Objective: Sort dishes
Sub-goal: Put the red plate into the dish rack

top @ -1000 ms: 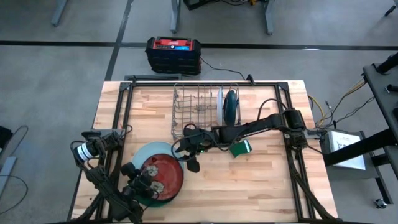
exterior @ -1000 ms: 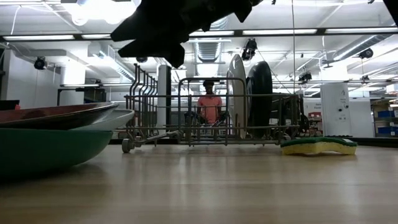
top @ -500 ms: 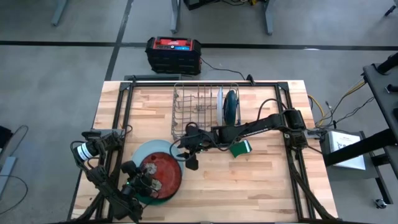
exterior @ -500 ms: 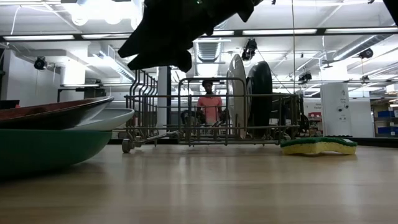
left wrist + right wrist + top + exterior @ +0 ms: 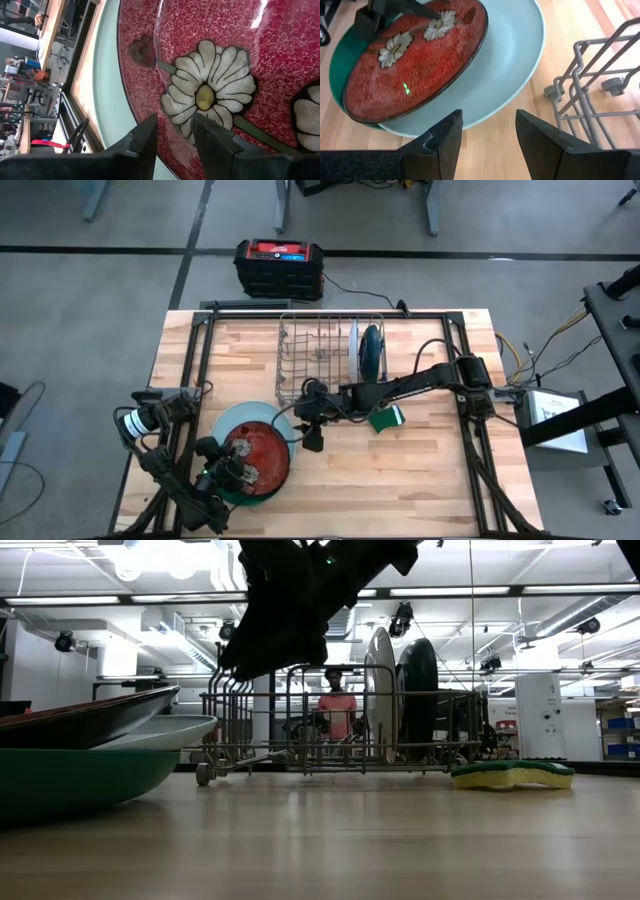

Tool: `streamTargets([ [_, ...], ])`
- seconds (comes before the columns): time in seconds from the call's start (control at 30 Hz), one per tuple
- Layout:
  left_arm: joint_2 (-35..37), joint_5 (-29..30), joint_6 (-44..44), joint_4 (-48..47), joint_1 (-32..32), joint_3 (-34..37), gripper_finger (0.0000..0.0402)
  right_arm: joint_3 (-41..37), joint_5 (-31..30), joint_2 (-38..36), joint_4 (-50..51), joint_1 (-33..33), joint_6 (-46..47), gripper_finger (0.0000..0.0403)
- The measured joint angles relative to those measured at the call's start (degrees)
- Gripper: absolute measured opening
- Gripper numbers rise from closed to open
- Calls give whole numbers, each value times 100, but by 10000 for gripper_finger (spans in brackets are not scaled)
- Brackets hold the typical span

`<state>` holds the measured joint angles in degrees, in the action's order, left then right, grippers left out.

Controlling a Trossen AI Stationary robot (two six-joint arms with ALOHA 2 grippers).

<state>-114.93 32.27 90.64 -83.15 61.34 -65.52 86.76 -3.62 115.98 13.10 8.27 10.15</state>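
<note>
The dark red-brown plate [image 5: 258, 458] with white daisies lies tilted on the large pale blue-white plate [image 5: 243, 418]. That plate lies on the green plate [image 5: 228, 492] at the table's near left. My left gripper [image 5: 236, 466] is part open on the red plate's top face. My right gripper [image 5: 309, 436] hovers open and empty above the table between these plates and the grey wire rack [image 5: 322, 360]. It also shows in the right wrist view [image 5: 487, 147]. A thin white plate [image 5: 353, 345] and a dark teal plate [image 5: 372, 350] stand on edge in the rack. My left gripper touches the red plate beside a daisy, both fingertips on the flowered top face [image 5: 215, 142] and neither at the rim's outer side. The fingers come slanting from the table's near left. The plate is tilted, its right edge [image 5: 170, 693] higher, and rests on the pale plate.
A green sponge with a white edge [image 5: 388, 418] lies right of my right gripper. The rack takes up the table's far middle. Dark frame rails [image 5: 195, 370] run along both table sides. A person [image 5: 338, 710] stands in the room beyond the rack.
My left gripper has moved slightly toward the far edge with the red plate. The plate has tipped further, its right edge rising off the pale plate. My right gripper has shifted a little toward the table's right and dipped.
</note>
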Motion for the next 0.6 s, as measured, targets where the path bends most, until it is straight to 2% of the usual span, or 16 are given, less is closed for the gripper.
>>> streamTargets([
  [0.23, 0, -6, -14, 18, 7, 0, 116, -87, -4, 0, -67, 2, -19, 178],
  [0.43, 0, 92, 57, 119, 24, 84, 116, -181, 2, 4, -873, 17, 123, 182],
  [0.6, 0, 130, 144, 239, 26, 179, 116, -181, 5, 4, -1123, 105, 334, 183],
])
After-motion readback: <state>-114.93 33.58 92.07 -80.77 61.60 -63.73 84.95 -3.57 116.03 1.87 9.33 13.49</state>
